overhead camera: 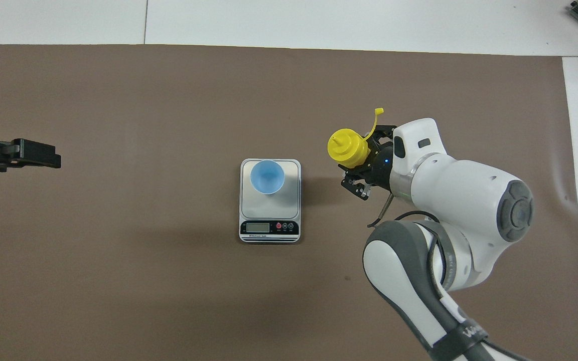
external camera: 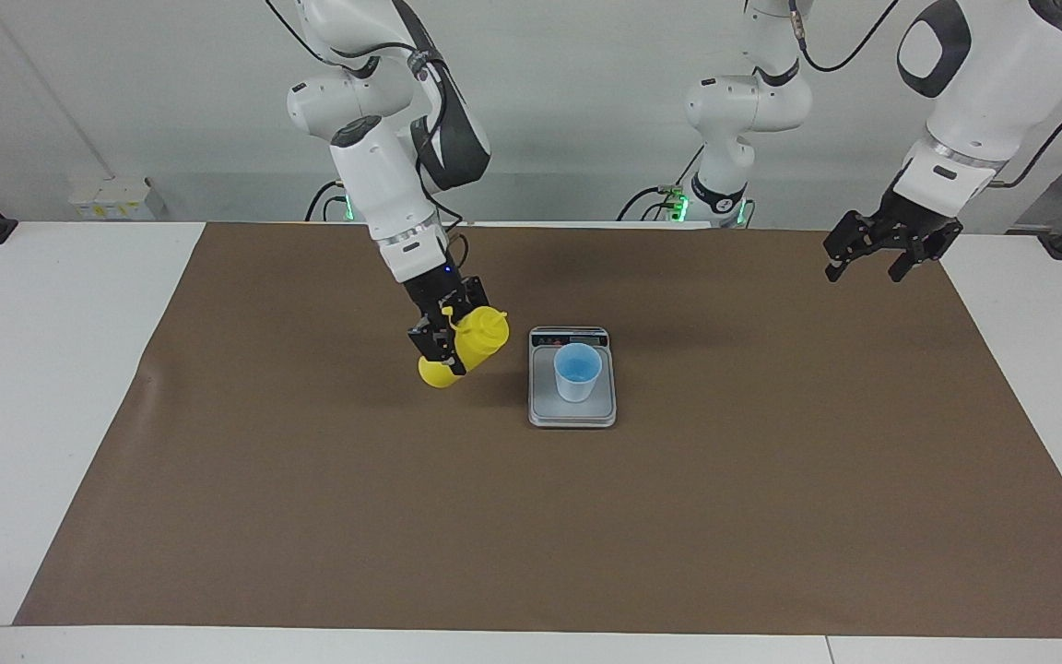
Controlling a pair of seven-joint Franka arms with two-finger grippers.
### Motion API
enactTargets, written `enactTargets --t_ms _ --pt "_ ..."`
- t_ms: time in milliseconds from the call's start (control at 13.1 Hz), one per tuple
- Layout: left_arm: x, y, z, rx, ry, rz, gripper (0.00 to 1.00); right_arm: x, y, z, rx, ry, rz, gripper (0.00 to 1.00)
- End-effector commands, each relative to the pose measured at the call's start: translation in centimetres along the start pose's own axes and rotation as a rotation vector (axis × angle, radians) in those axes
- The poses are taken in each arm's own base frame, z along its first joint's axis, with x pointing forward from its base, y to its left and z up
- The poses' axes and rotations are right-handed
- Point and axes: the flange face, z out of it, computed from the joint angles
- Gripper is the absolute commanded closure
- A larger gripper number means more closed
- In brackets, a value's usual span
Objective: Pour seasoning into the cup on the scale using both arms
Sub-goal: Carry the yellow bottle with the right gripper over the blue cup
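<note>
Brown mat [external camera: 310,516] across my white table [external camera: 33,415]: right gripper [external camera: 446,334] carries the seasoning [external camera: 468,354] beside the scale [external camera: 572,413].

My left gripper [external camera: 872,255] waits, jaws spread, at its own end. Right jaws pinch the seasoning mid-body, tilted toward the cup [external camera: 577,372]. I judge the bottle light, soft and squeezable, so I'd grip gently at the waist; the cup looks tippable.

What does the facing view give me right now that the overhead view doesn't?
Facing view only: the seasoning bottle is tilted and off the mat, beside the scale, not over it; both arm bases show. Overhead view only: the nozzle tip and loose strap on the bottle's cap. Both: the right pincer shut on the bottle, the cup upright on the scale, the left pincer open and waiting at its end of the table.
</note>
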Motion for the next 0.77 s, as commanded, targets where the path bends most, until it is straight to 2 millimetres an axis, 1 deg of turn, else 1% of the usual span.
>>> enactTargets --t_ms 0,77,230,306,383,460,613,689 --pt "-0.3 -0.3 0.0 -0.006 -0.006 -0.011 0.00 1.2 -1.4 0.6 -0.030 -0.049 -0.055 0.34" --pt "-0.3 -0.3 0.0 -0.006 -0.006 -0.011 0.00 1.7 -2.2 0.8 -0.035 -0.070 -0.080 0.42" --pt "-0.3 -0.3 0.0 -0.008 -0.006 -0.011 0.00 2.0 -2.6 1.0 -0.064 -0.105 -0.109 0.62" --pt "-0.3 -0.3 0.0 -0.008 -0.005 -0.011 0.00 2.3 -2.8 1.0 -0.078 -0.117 -0.121 0.63" --pt "-0.3 -0.3 0.0 -0.006 -0.006 -0.011 0.00 2.6 -3.1 1.6 -0.091 -0.138 -0.131 0.63" --pt "-0.3 -0.3 0.1 -0.008 -0.008 -0.011 0.00 3.5 -3.8 1.8 -0.100 -0.163 -0.157 0.63" --pt "-0.3 -0.3 0.0 -0.008 -0.006 -0.011 0.00 4.7 -4.4 2.6 -0.137 -0.241 -0.205 0.63" --pt "-0.3 -0.3 0.0 -0.006 -0.006 -0.011 0.00 5.2 -5.2 3.2 -0.159 -0.267 -0.208 0.63"
